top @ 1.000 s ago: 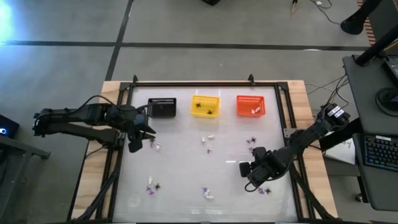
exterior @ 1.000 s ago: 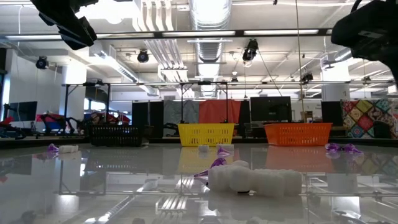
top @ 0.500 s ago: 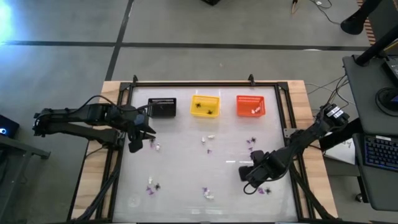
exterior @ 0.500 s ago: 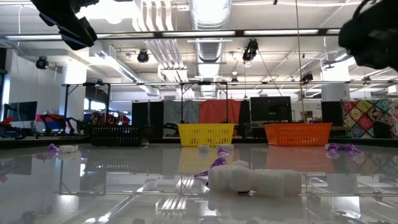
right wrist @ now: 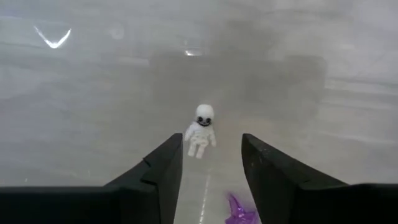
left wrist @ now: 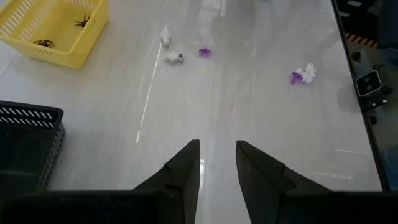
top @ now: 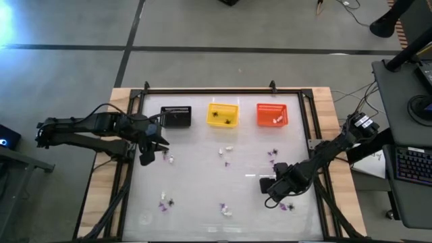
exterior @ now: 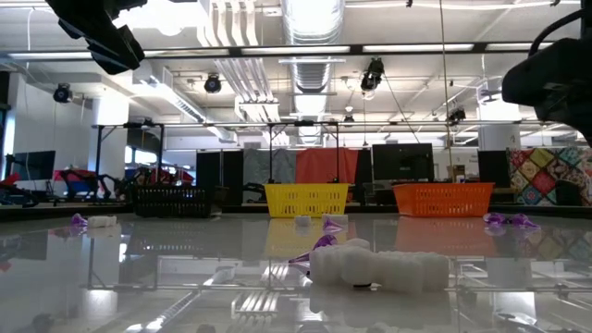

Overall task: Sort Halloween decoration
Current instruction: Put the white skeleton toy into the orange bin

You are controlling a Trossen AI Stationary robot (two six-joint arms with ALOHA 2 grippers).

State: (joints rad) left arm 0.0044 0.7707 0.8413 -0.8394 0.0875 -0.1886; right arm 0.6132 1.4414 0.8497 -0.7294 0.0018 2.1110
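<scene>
**Right gripper spread over a tiny skeleton, left arm waiting**

Starting at the left of the high view, I see my left gripper hanging over the glossy table just below the black basket. Its own wrist view shows the fingers parted with bare table between them, holding nothing.

Across the upper middle of the frame sit the yellow basket, with small black spiders in it, and the orange basket, with a white piece inside. The Halloween decoration is scattered below them: a purple and white pair right beside the left gripper, a cluster at lower left, bits at centre and lower centre, and purple pieces right of centre.

At lower right, my right gripper is low over the table with its fingers spread and empty. Its wrist view frames a white skeleton figure lying flat just ahead of the gap, with a purple trinket nearer the fingers.

I judge these trinkets to be light, hard plastic, likely to skid on the slick surface. I would close across the skeleton's torso, the widest part, and keep the purple piece out of the pinch.
</scene>
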